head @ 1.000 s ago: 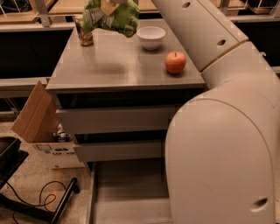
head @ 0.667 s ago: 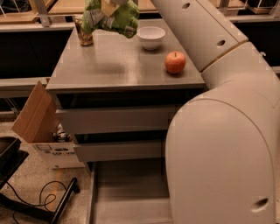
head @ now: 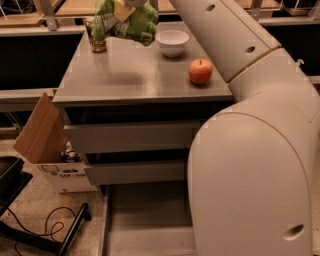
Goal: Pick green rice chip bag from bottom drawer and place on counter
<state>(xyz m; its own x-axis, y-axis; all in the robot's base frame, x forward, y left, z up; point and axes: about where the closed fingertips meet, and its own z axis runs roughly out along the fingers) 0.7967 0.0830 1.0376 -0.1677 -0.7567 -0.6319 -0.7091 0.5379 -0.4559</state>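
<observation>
The green rice chip bag (head: 131, 24) hangs in the air above the back left of the counter (head: 145, 75) and casts a shadow on it. My gripper (head: 123, 7) is at the top edge of the view, opening at the top of the bag, with one pale finger showing against it. The bottom drawer (head: 145, 225) is pulled open below the cabinet and its visible floor is bare. My large white arm fills the right side and hides the drawer's right part.
On the counter stand a white bowl (head: 172, 41), a red apple (head: 200, 71) and a small dark can (head: 96, 39) at the back left. A cardboard box (head: 42, 131) leans left of the cabinet. Cables (head: 45, 227) lie on the floor.
</observation>
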